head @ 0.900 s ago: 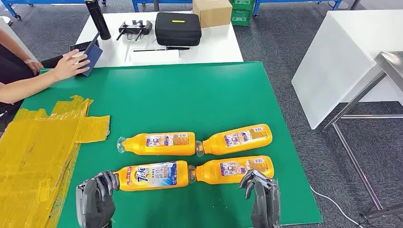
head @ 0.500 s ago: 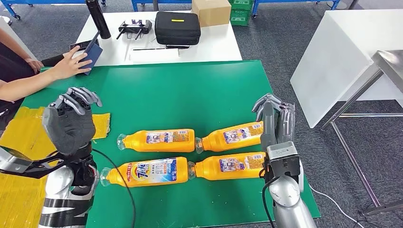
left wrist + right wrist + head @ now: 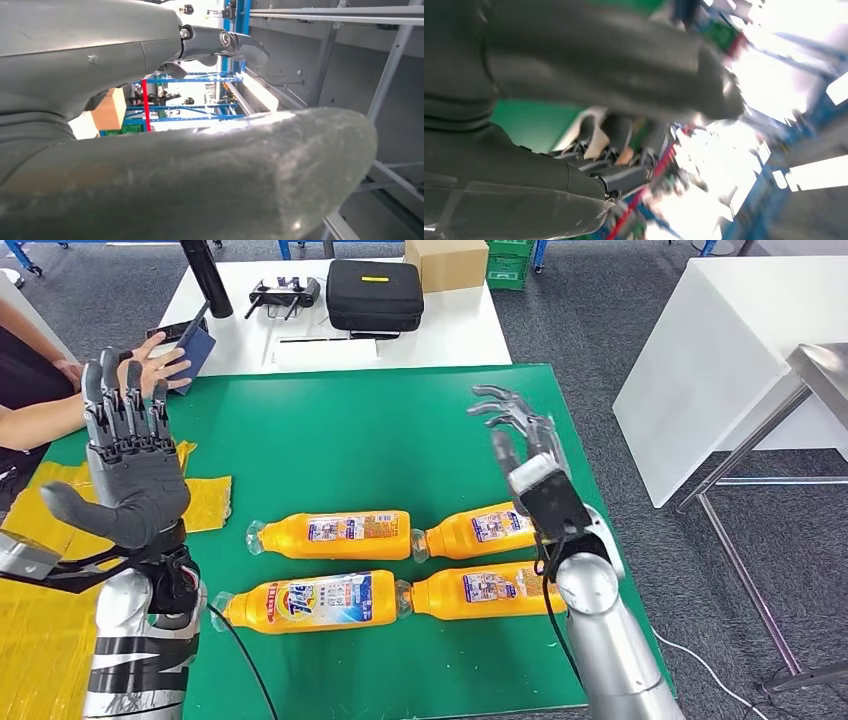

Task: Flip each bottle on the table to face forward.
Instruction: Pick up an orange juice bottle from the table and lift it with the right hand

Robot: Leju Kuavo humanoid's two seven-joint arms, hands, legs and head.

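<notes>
- Four orange bottles lay on their sides on the green table point(image 3: 400, 430): the front pair point(image 3: 305, 602) point(image 3: 480, 588) nearest, the back pair point(image 3: 335, 534) point(image 3: 490, 525) just behind.
- Both hands had risen from the near edge.
- The left hand point(image 3: 130, 465) and right hand point(image 3: 520, 440) hovered high, fingers apart and empty; no bottle was grasped yet.
- A person's hand point(image 3: 150, 360) rested farther back.

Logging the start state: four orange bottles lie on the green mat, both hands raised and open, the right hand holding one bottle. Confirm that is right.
Not quite. In the head view the right hand holds nothing; like the left hand, it is raised and open above the green mat. All four orange bottles lie on the mat.
</notes>
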